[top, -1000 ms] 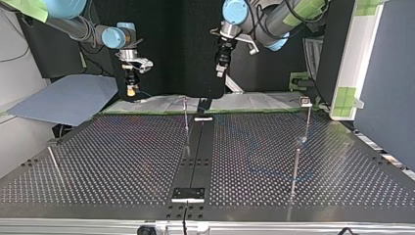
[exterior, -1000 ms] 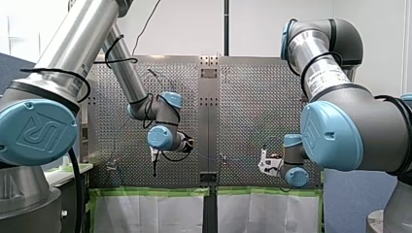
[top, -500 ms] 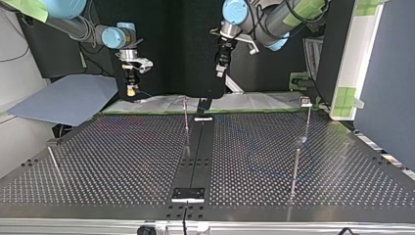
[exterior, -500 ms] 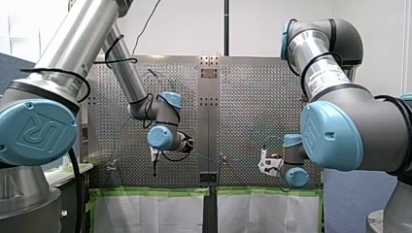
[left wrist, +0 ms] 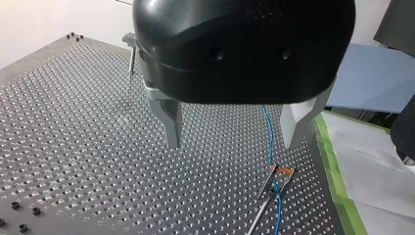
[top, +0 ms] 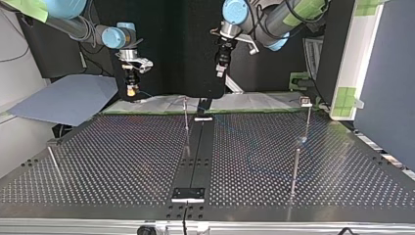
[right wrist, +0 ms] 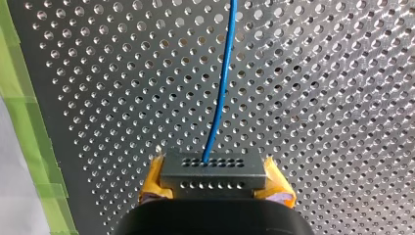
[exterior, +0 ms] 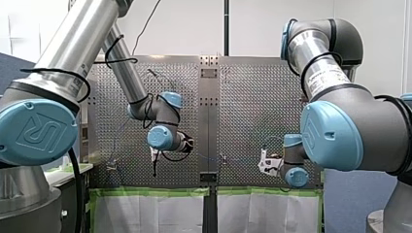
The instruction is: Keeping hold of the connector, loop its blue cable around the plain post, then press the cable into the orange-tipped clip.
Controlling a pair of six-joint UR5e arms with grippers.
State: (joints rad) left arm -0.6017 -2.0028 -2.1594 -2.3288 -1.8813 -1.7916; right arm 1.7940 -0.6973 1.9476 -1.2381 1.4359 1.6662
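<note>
the connector (right wrist: 214,169), a small grey block, is sitting pinched between the yellow pads (right wrist: 152,183) of my right gripper (right wrist: 214,185), which is gripping its two short sides and hanging above the perforated surface (right wrist: 333,98) at the top view's upper left. the blue cable (right wrist: 221,83) is leaving the block's face and running away over the surface. it is looking thin, light and limp, so i judge it will be sagging and bending freely; the hard block is the sound place to be holding, and a strong tug may be sliding it off the pads. further right, near the centre, the orange-tipped clip (left wrist: 280,172) is standing with the cable passing at its tip; whether it is seated i cannot tell. just right of that my left gripper (left wrist: 232,145) is hovering with fingers (left wrist: 172,122) wide apart, holding nothing. no lettering is reading clearly; only a logo mark is showing on a blue joint cap (exterior: 39,132) in the front view.
</note>
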